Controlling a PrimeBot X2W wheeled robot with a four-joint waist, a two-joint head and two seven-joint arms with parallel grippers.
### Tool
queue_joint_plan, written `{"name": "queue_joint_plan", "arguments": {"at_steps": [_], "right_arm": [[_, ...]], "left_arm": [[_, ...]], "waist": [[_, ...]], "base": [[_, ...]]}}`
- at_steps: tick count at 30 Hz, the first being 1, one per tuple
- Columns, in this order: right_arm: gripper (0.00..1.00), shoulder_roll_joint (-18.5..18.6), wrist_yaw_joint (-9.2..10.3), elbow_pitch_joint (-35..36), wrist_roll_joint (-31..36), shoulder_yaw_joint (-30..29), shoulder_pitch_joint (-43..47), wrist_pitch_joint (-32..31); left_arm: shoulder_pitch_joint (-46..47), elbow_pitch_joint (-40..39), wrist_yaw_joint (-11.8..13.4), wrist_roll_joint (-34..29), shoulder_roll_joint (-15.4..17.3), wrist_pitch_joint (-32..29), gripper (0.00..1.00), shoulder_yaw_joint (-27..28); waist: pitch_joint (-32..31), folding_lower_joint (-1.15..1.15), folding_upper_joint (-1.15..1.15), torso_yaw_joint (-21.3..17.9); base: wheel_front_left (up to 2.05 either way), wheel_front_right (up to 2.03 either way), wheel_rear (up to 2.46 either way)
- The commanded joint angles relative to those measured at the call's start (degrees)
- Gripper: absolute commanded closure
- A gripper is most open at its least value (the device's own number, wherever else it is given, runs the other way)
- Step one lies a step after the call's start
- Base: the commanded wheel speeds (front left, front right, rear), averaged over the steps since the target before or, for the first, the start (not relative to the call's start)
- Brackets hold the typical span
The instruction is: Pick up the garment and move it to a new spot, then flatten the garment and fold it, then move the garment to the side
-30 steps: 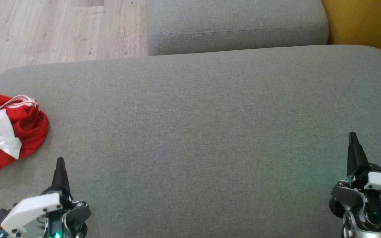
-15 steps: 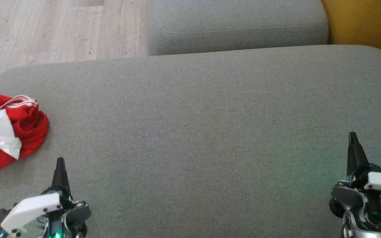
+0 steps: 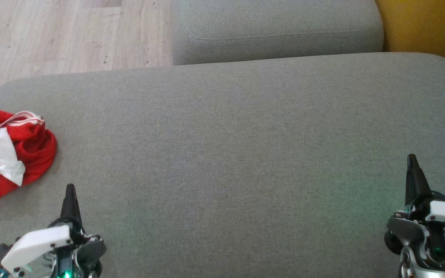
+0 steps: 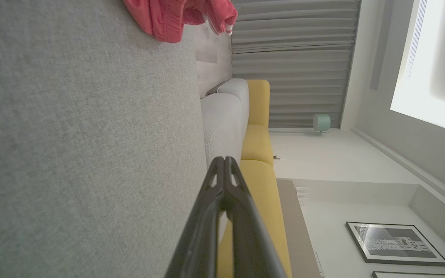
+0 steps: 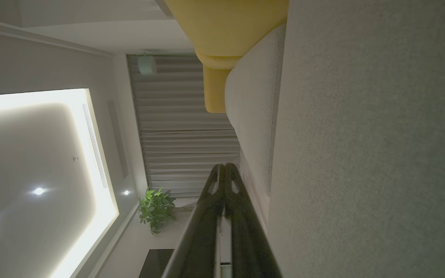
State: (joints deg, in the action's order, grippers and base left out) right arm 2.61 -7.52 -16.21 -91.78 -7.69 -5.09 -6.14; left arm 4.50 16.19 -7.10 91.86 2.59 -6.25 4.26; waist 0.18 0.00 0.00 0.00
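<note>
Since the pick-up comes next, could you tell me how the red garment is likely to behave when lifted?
The red garment lies crumpled in soft folds, so it is probably floppy and would drape from a single pinch. Its thin, mesh-like fabric looks light. Lying at the left edge of the grey cushion, it might slide off if pushed.

Garment [image 3: 10, 154] red mesh cloth; cushion [image 3: 226, 162] matt woven.
</note>
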Motion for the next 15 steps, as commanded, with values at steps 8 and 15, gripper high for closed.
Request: {"name": "queue_joint_plan", "arguments": {"at_steps": [8,15], "right_arm": [[0.0,0.0,-0.01,-0.6,0.0,0.0,0.0,0.0],[0.0,-0.1,-0.01,-2.4,0.5,0.5,0.5,0.4]], "left_arm": [[-0.1,0.5,0.0,0.0,0.0,0.0,0.0,-0.1],[-0.8,2.5,0.0,-0.5,0.0,0.8,0.0,-0.6]], "waist": [[0.0,0.0,0.0,0.0],[0.1,0.0,0.0,0.0]], "base": [[0.0,0.0,0.0],[0.0,0.0,0.0]]}}
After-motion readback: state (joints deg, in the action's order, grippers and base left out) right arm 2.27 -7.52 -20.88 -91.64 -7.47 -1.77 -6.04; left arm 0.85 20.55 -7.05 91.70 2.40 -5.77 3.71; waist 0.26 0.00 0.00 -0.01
